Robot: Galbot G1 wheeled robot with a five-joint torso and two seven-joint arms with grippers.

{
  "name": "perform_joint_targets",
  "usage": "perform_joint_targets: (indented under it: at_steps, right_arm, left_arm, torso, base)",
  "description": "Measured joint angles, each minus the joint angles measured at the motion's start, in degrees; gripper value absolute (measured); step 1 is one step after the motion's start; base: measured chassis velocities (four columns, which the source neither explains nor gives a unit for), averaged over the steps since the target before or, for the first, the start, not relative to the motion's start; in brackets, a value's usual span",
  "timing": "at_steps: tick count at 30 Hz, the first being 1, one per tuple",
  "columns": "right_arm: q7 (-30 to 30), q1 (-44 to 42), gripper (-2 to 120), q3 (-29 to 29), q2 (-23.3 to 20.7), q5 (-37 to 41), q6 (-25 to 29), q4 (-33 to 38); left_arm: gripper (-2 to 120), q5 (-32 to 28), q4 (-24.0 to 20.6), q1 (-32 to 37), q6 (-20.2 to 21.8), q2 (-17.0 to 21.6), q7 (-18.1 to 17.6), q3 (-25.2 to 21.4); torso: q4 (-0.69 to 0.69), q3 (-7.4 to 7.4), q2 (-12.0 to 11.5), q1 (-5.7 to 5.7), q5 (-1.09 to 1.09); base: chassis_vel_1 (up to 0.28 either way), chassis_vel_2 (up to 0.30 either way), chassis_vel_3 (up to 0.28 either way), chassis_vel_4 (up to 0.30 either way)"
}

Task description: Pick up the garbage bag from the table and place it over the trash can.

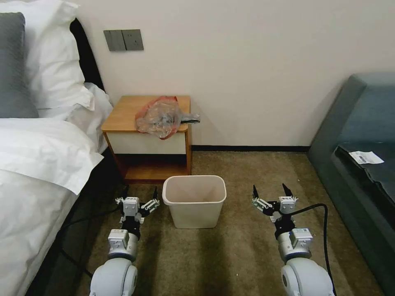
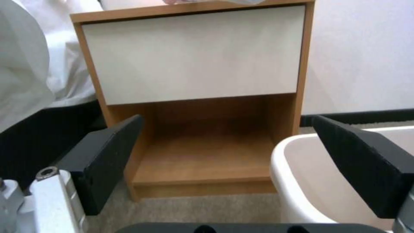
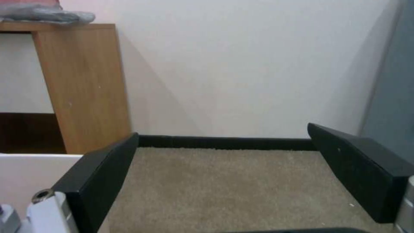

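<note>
On the carpet in front of me, going from my left, the left tool (image 1: 139,198) is hanging low beside the bed, its black fingers (image 2: 103,158) spread wide and gripping nothing. Through its wrist camera I am looking straight at the small light-brown wooden desk with the white drawer front (image 2: 194,51) and its bare lower shelf.

Next along, the small cream-white plastic trash can with rounded corners (image 1: 194,200) is standing upright on the floor just in front of that desk (image 1: 123,113), unlined. Above and behind it, the thin crinkly clear plastic garbage bag with red edges (image 1: 158,117) is lying bunched on the desk top, toward its right front corner, spilling a little over the edge.

Further right, the right tool (image 1: 270,197) is hovering over bare carpet, likewise spread and empty, well apart from the bin.

I am judging that the pick-up is not yet begun. The next move is calling for one arm to lift up to desk height and reach forward over the bin to the bag; the loose film is giving me little firm to pinch, so I am wanting a thick fold.
</note>
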Motion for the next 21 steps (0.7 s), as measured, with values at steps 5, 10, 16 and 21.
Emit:
perform_joint_targets:
  at_steps: [5,10,16,21]
  right_arm:
    - [0.0,0.0,100,0.0,0.0,0.0,0.0,0.0]
    - [0.0,0.0,100,0.0,0.0,0.0,0.0,0.0]
    - [0.0,0.0,100,0.0,0.0,0.0,0.0,0.0]
    - [0.0,0.0,100,0.0,0.0,0.0,0.0,0.0]
  left_arm:
    - [98,0.0,0.0,0.0,0.0,0.0,0.0,0.0]
    - [98,0.0,0.0,0.0,0.0,0.0,0.0,0.0]
    - [98,0.0,0.0,0.0,0.0,0.0,0.0,0.0]
    - [98,0.0,0.0,0.0,0.0,0.0,0.0,0.0]
  torso:
    - [0.0,0.0,0.0,0.0,0.0]
    - [0.0,0.0,0.0,0.0,0.0]
    - [0.0,0.0,0.0,0.0,0.0]
    - [0.0,0.0,0.0,0.0,0.0]
  base:
    - [0.0,0.0,0.0,0.0]
    - [0.0,0.0,0.0,0.0]
    - [0.0,0.0,0.0,0.0]
    - [0.0,0.0,0.0,0.0]
